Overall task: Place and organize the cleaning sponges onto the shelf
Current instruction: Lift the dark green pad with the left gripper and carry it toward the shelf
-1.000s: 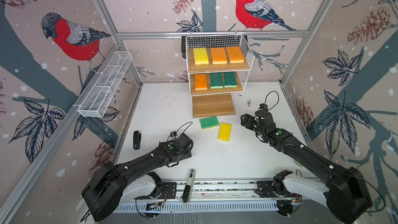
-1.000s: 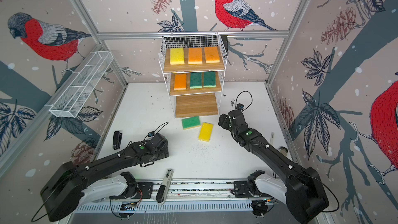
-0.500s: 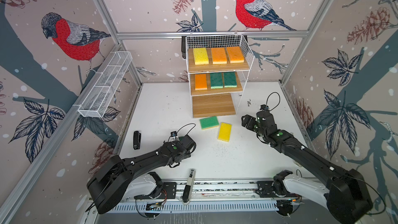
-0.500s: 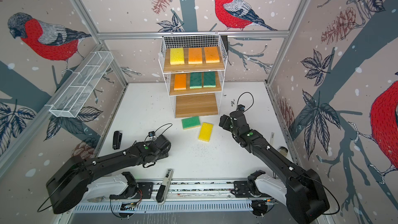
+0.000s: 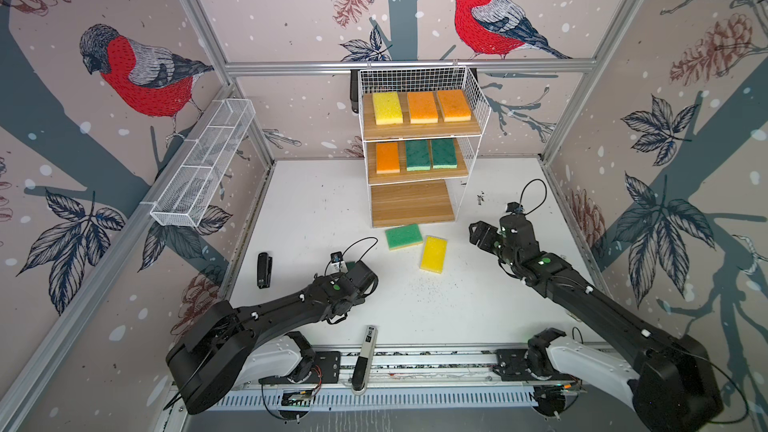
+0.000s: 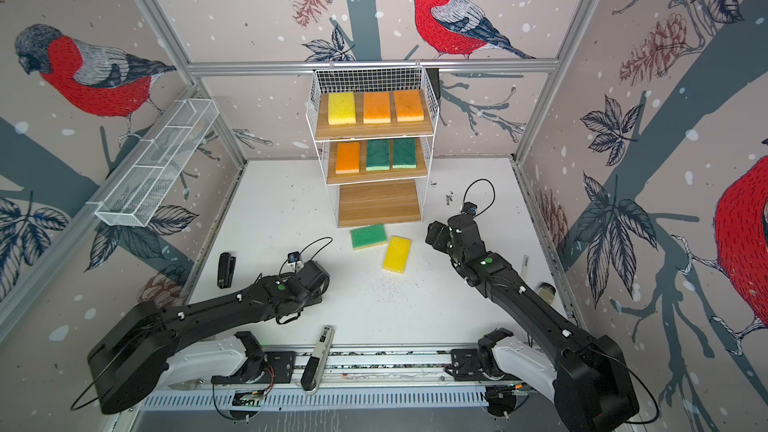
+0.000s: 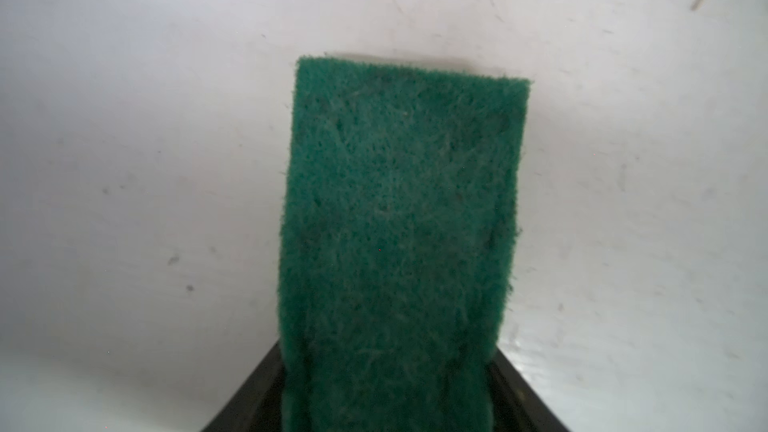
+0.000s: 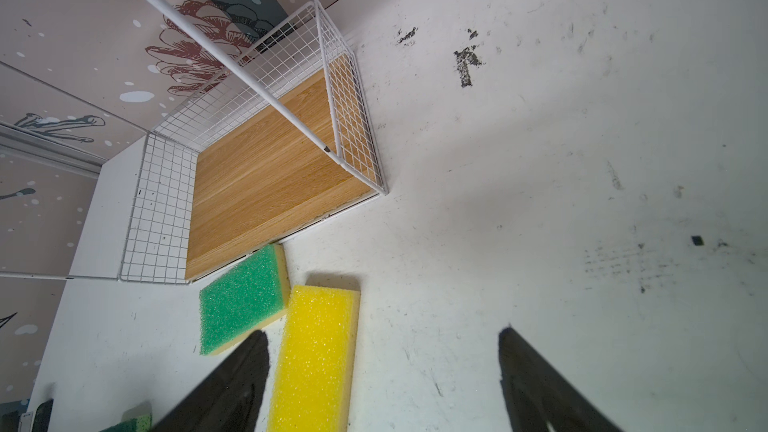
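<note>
The left gripper point(image 7: 388, 361) pinches a dark green sponge point(image 7: 399, 201) lying on the table point(image 7: 124, 118). The right gripper point(image 8: 383, 338) hangs with its jaws wide apart near a yellow sponge point(image 8: 316, 351) in front of the shelf point(image 5: 411, 201), which carries six sponges point(image 5: 422, 108). Lettering on a pen-shaped tool point(image 5: 365, 351) is too small to read.

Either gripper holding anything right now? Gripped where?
Nothing in the right gripper, open. The left gripper straddles one short end of the dark green sponge across its width; firm clamp cannot be told.
</note>
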Robot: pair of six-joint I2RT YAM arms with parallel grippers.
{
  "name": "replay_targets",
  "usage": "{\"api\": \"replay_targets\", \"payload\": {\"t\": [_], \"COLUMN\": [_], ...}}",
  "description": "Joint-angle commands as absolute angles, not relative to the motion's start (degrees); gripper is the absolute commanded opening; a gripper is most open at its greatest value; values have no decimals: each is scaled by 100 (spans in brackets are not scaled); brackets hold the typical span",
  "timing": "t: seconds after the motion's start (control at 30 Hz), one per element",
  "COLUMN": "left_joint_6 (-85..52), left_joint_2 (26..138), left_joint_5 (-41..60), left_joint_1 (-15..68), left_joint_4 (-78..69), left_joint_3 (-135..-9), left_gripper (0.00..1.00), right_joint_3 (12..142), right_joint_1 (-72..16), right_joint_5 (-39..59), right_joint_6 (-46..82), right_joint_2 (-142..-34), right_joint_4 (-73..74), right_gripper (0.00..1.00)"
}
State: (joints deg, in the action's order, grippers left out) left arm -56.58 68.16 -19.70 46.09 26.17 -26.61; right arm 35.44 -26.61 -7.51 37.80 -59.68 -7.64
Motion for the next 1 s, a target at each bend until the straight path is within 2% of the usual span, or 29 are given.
{"api": "replay_targets", "payload": {"t": [0.0,0.3,0.6,0.97], "left_joint_6": [-5528,-5216,-4520,-3839], "left_joint_2": [6812,7193,7696,8959], "left_joint_5": [-1734,-2160,-2547,-3160], "left_joint_1": [4750,5277,5309,5167], "left_joint_4": [2746,2485,2005,1562], "left_joint_3": [-2903,-3669,-4415,-5463], "left_gripper": [62,59,58,58], "right_joint_3": [3559,3461,3244,3050], "right_joint_1": [-2620,-2580,-2567,-2483], "right_joint_5": [-741,-691,-677,-700], "right_joint_6": [3710,3805,3858,3859], "right_joint_2": [-5898,-5666,-5347,-5076], "right_joint_4": [-808,-886,-867,-760], "right_gripper": [86,86,86,87]}}
